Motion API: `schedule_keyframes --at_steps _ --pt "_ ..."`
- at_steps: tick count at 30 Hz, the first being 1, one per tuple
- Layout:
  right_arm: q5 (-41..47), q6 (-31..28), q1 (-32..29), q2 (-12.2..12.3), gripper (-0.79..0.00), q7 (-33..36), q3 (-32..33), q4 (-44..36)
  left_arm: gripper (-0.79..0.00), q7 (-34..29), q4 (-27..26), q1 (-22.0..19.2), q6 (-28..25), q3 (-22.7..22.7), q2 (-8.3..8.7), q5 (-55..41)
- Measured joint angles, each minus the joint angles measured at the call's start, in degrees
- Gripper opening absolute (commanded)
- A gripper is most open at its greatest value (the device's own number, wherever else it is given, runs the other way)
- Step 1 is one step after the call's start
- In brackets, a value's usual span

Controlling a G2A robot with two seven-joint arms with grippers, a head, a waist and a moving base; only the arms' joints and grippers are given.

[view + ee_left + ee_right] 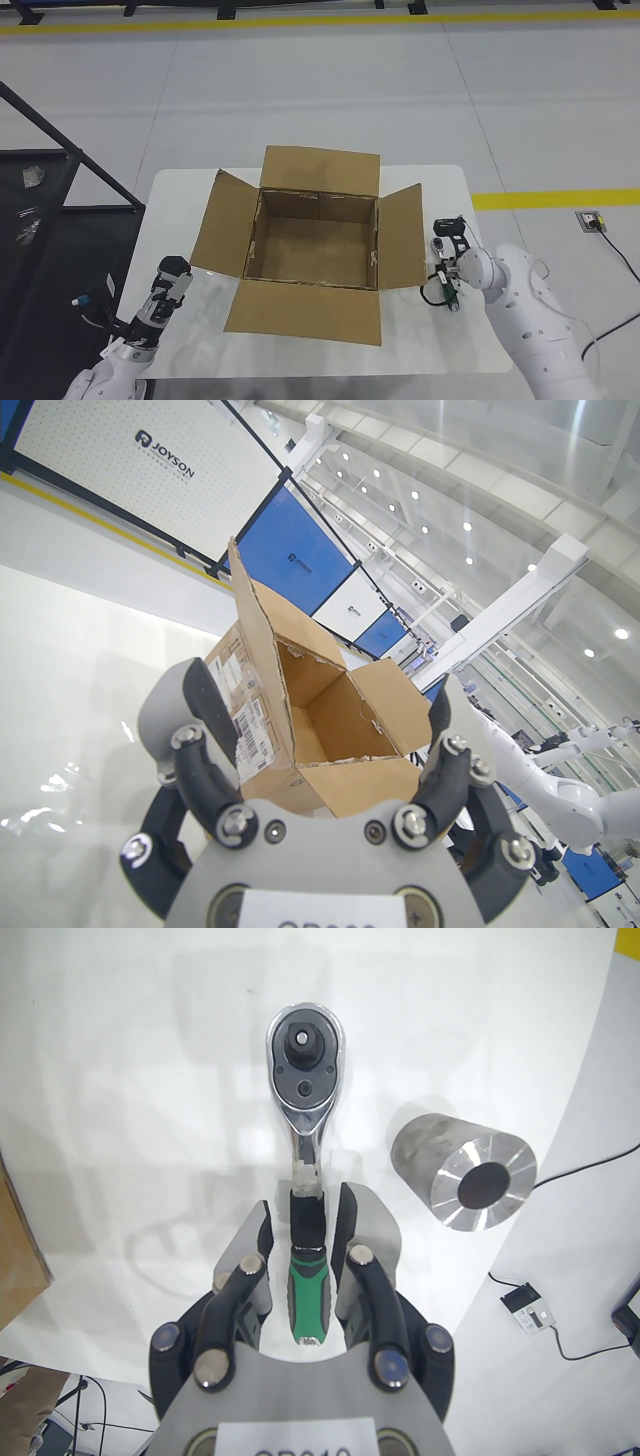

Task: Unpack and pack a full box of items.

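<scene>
- Right gripper (306, 1202) straddles the ratchet wrench's (305, 1073) green-and-black handle, fingers apart with gaps either side.
- Metal cylinder (460, 1173) near the wrench; standing or lying, cannot tell.
- Cardboard box (310, 250) mid-tabletop (180, 200), flaps splayed, edges torn.
- Left gripper (320, 685) spread wide beside the box.

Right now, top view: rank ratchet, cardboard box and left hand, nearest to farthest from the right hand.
1. ratchet, straddled by the right hand.
2. cardboard box, beside it toward the middle.
3. left hand, on the box's far side.
</scene>
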Motion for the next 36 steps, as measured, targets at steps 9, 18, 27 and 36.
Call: schedule_keyframes --at_steps 9,18,27,36 --pt "0.66 -0.51 1.44 -0.34 -0.529 -0.77 -0.8 2.87 0.0 0.0 0.0 0.0 0.0 0.0 0.0 0.0" --pt "0.66 -0.67 3.18 -0.67 -0.748 -0.89 -1.74 5.6 0.0 0.0 0.0 0.0 0.0 0.0 0.0 0.0" --pt "1.22 -1.05 3.95 -0.89 -0.785 -1.09 -2.18 7.02 0.0 0.0 0.0 0.0 0.0 0.0 0.0 0.0" --pt "1.13 -0.94 5.06 -1.2 -0.785 -1.48 -3.01 8.15 0.0 0.0 0.0 0.0 0.0 0.0 0.0 0.0"
